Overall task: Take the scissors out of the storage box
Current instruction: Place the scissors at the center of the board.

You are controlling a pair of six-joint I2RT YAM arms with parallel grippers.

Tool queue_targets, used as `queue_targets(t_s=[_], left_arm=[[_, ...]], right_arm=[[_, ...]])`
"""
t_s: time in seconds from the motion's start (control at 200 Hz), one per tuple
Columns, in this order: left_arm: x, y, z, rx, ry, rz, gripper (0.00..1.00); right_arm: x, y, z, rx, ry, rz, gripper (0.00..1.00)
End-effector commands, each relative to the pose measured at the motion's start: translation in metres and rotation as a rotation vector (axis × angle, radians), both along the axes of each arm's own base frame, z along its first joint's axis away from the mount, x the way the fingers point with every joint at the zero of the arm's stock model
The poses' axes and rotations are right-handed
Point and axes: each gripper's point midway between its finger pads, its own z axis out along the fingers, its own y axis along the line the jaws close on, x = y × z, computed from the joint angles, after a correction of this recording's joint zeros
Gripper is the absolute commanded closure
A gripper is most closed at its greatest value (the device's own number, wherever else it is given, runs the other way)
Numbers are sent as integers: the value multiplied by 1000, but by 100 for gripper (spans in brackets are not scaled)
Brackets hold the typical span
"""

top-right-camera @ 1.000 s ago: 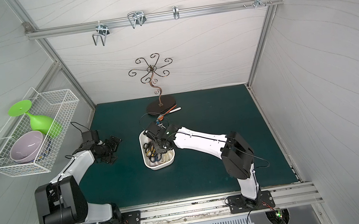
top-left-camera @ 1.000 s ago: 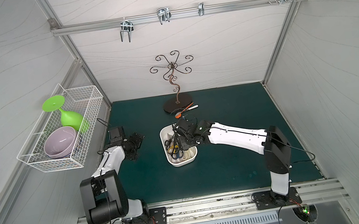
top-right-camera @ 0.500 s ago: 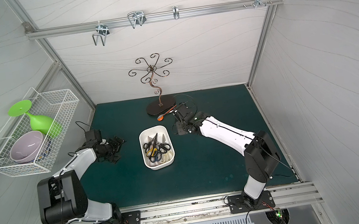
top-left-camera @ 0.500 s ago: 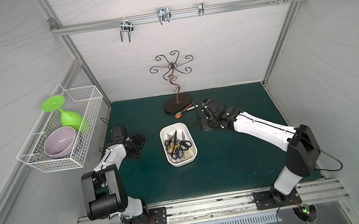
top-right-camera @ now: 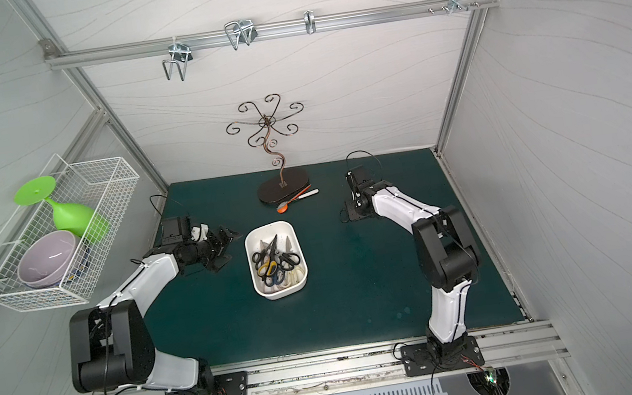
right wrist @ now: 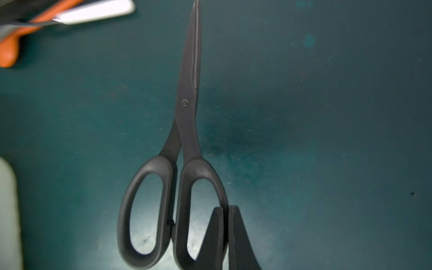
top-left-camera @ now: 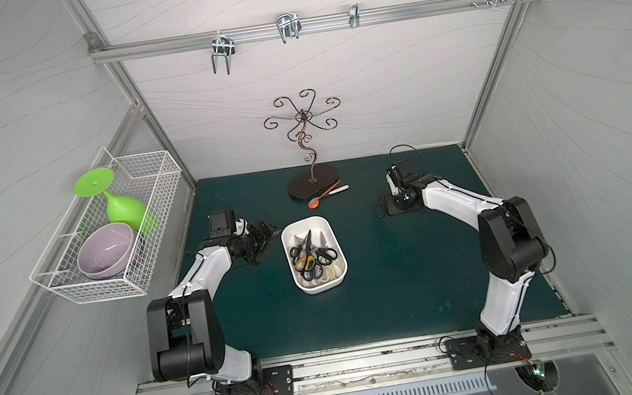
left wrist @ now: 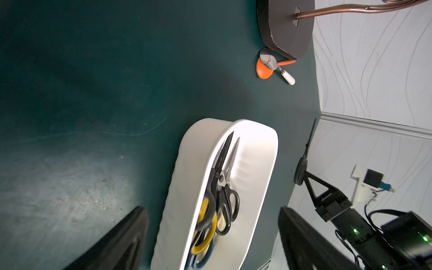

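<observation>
My right claw pinches tight on one handle loop of slim matte black scissors, blades closed, well apart from the storage box — smooth white plastic, rounded corners. Other scissors lie tangled inside it. My left claw gapes empty just beside it.

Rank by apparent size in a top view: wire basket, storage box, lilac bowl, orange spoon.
1. White wire-mesh basket
2. Shallow white plastic storage box and lilac bowl: alike, and the bowl sits nearer the camera, so unranked
3. Orange spoon
</observation>
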Motion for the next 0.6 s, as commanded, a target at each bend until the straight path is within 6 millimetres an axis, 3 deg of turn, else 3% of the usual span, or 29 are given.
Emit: queue_targets(t_s=[0.0,0.24,0.595], left_arm=[[9,-2,8,-9,-62,-15,8],[8,-1,6,-2,-51,-10,8],[7,0,5,1,-45,-9,8]], right_arm=[[18,25,4,72,-48,42,100],[39,37,-15,43,-54,22,100],[43,43,-35,56,-46,-32,100]])
